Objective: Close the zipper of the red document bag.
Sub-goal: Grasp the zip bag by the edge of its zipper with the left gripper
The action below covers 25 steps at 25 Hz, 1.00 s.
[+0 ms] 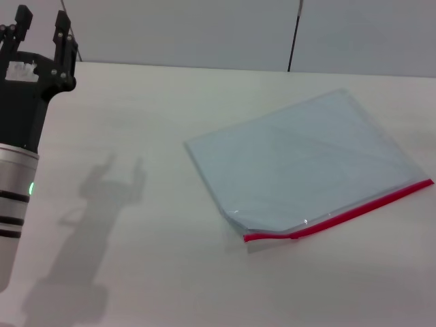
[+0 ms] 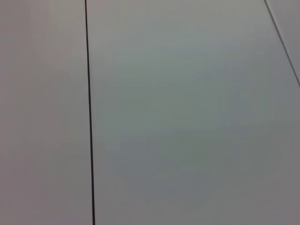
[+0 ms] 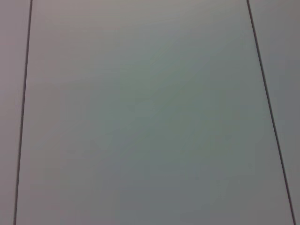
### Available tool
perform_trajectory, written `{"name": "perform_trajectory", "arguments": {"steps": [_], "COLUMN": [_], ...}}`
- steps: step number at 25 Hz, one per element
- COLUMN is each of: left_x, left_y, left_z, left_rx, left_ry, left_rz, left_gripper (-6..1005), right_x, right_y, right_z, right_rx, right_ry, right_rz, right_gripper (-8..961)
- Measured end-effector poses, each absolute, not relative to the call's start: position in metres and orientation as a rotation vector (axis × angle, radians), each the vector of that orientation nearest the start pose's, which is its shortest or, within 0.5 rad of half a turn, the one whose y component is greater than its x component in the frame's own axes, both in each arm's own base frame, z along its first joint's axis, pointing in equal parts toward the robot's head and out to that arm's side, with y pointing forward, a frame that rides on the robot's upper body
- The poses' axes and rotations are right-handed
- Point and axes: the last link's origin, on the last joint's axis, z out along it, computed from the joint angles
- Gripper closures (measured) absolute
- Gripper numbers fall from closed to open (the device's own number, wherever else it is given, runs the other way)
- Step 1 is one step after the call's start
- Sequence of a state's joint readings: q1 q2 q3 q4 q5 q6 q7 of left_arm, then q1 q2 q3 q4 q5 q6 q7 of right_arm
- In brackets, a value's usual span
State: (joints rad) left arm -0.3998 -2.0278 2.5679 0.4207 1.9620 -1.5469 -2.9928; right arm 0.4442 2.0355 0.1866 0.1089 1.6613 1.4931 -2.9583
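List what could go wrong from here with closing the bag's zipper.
1. The red document bag lies loose and skewed on the table, so pulling along the zipper may drag the whole bag unless it is pinned.
2. The slider is tiny and flat against the table, so it is easy to miss.
3. The left gripper is raised far from the bag.
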Motion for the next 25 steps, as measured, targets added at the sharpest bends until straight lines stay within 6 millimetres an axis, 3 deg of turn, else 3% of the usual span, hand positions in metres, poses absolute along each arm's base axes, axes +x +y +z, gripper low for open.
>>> {"name": "perform_trajectory", "arguments": {"steps": [17, 25], "left_x": [-0.266, -0.258], "left_y": [0.319, 0.330], "left_z": [0.011, 0.004], "left_rx": [-1.385, -1.504], "left_ry": [-0.218, -0.303], "left_rz": [-0.926, -0.932], "left_gripper": [499, 498], "right_x": [0.330, 0.323], "right_y": [0.322, 0.327], "right_z": [0.038, 0.032], "right_rx": [-1.390, -1.452], "right_ry": [0.416, 0.406], "right_rz": [0.856, 0.868], "right_gripper": [222, 218]}}
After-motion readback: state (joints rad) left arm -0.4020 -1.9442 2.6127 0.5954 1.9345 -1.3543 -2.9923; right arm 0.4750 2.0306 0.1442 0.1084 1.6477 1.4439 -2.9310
